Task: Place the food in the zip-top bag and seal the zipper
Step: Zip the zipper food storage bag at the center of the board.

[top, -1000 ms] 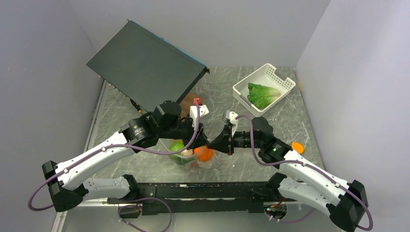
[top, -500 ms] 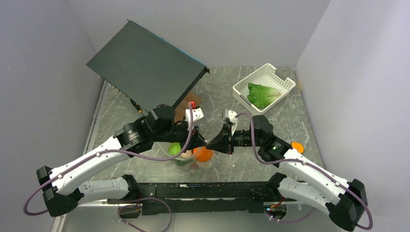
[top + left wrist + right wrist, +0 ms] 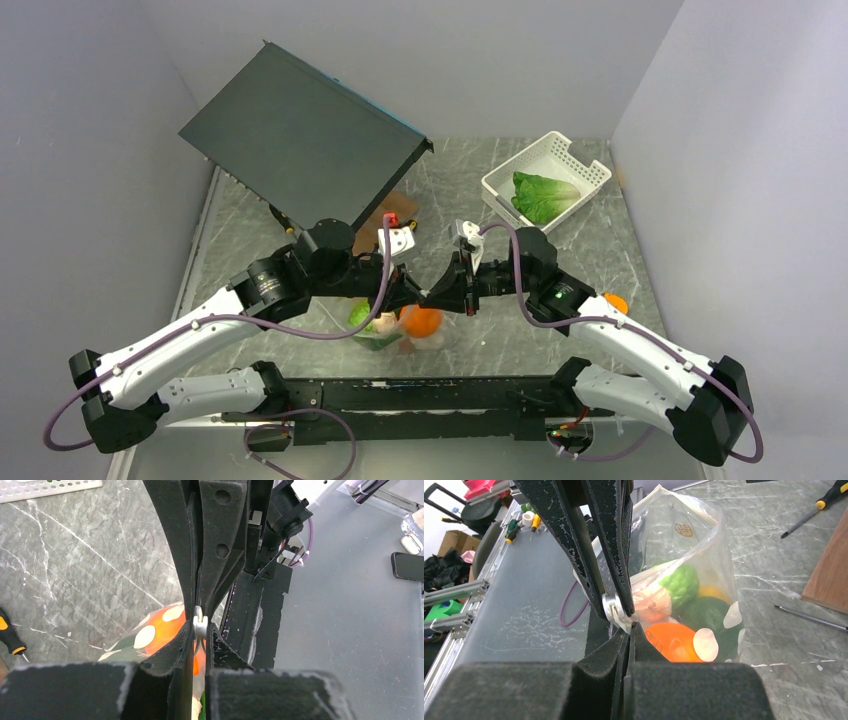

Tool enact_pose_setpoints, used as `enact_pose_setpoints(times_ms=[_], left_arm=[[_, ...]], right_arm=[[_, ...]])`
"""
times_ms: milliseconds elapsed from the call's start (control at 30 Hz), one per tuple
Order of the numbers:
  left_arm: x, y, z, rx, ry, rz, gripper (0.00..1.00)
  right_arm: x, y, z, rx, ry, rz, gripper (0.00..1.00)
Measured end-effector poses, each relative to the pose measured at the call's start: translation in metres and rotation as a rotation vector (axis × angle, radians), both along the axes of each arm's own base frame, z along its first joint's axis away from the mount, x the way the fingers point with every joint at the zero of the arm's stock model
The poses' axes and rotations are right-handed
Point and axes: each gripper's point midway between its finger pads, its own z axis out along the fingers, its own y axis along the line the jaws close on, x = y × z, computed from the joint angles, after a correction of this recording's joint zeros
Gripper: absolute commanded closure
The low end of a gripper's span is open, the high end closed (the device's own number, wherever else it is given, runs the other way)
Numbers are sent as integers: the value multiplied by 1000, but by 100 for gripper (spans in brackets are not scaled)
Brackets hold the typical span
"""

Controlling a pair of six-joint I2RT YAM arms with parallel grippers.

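Two end effectors (image 3: 424,298) — zipper (image 3: 199,624) pinched, bag (image 3: 684,545) below

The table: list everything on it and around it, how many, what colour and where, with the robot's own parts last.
bag: one, clear with white dots, near middle of the table, top edge pinched by both grippers
toy food: about five pieces, orange, greens, peach, yellow, inside the bag
orange fruit: one, orange, on the table beside the right arm
basket: one, white, far right
lettuce: one, green, in the basket
panel: one, dark grey, tilted, far left
board: one, brown, on the table by the panel
screwdrivers: two, yellow and black handles, on the table
table: one, grey marble
left gripper: black, shut on the bag's edge
right gripper: black, shut on the bag's edge
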Motion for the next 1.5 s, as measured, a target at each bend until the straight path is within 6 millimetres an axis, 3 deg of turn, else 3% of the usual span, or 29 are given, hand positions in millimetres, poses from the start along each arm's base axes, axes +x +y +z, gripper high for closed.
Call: enact_pose_setpoints(times_ms=[67, 200, 267, 367, 467, 933, 1000, 1133, 1500], left_arm=[[1, 0, 0, 2, 5, 11, 65], [8, 0, -1, 13, 26, 60, 58], [11, -1, -2, 15, 34, 78, 62], [13, -1, -3, 17, 43, 96, 87], [13, -2, -2, 13, 57, 103, 100], [3, 1, -2, -4, 45, 49, 100], [1, 2, -3, 0, 46, 40, 100], [2, 2, -6, 16, 54, 39, 100], [24, 7, -14, 41, 38, 174, 100]], right_arm=[[0, 0, 0, 0, 0, 0, 100], [0, 0, 0, -1, 0, 0, 100], [0, 0, 0, -2, 1, 0, 100], [0, 0, 0, -1, 1, -1, 100], [1, 0, 0, -1, 0, -4, 100], [0, 7, 2, -7, 23, 49, 92], [-1, 8, 3, -6, 32, 66, 100], [-3, 10, 0, -13, 72, 83, 100], [24, 0, -3, 96, 143, -228, 100]])
